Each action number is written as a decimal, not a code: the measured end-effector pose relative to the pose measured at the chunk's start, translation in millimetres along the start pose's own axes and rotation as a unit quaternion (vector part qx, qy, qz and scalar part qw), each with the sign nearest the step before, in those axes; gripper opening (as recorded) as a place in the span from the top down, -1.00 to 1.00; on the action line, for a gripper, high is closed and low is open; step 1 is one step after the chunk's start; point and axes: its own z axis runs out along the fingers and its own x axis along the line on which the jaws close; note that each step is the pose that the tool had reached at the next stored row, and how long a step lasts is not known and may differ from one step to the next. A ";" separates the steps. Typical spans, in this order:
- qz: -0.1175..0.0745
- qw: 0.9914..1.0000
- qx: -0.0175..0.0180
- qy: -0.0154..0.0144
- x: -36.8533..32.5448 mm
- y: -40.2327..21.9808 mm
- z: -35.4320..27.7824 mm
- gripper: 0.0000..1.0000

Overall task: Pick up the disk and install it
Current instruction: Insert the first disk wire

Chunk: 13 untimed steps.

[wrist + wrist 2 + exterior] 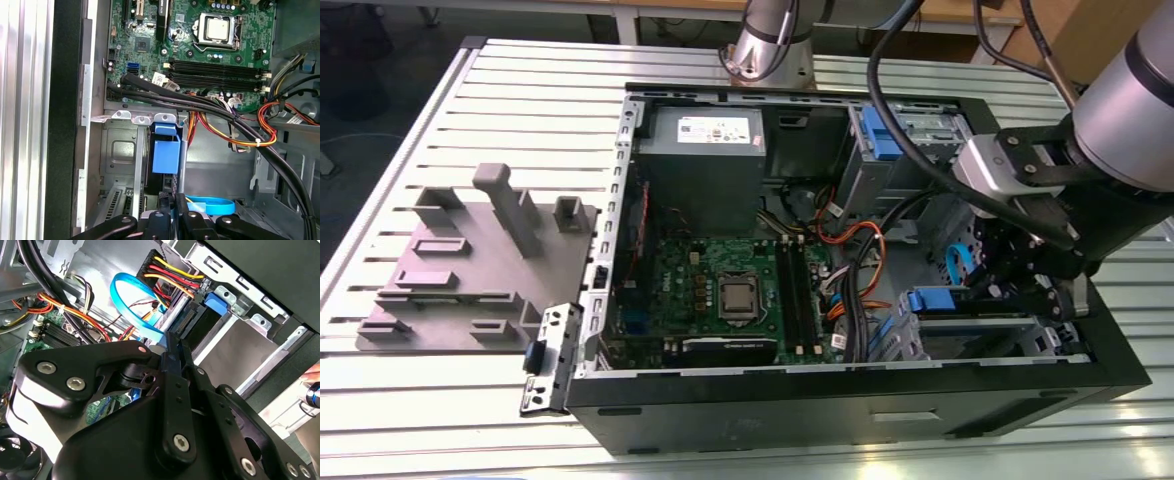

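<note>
A: Black two-finger gripper [169, 212], fingers pressed together at the tips, holding nothing I can see, right behind the blue-railed disk drive [165, 155].

B: Disk is edge-on in the grey metal drive bay [120, 150] of the open black computer case [854, 405].

A: Risk, I'd guess: orange-yellow power cables [170, 275] and blue ribbon cable [135, 305] sit near, could snag.

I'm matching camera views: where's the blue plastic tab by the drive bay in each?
Exterior view: blue tab, in the case, toward the exterior view's right.
First wrist view: between the motherboard and light-blue cable loop.
Second wrist view: beside metal drive cage.
Shared landmark: the loop.
</note>
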 end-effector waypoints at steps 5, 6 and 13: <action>0.000 1.000 0.000 0.000 0.0 0.0 0.3 0.68; 0.000 1.000 0.000 0.000 0.0 0.0 0.3 0.68; 0.000 1.000 0.000 0.000 0.0 0.0 0.3 0.54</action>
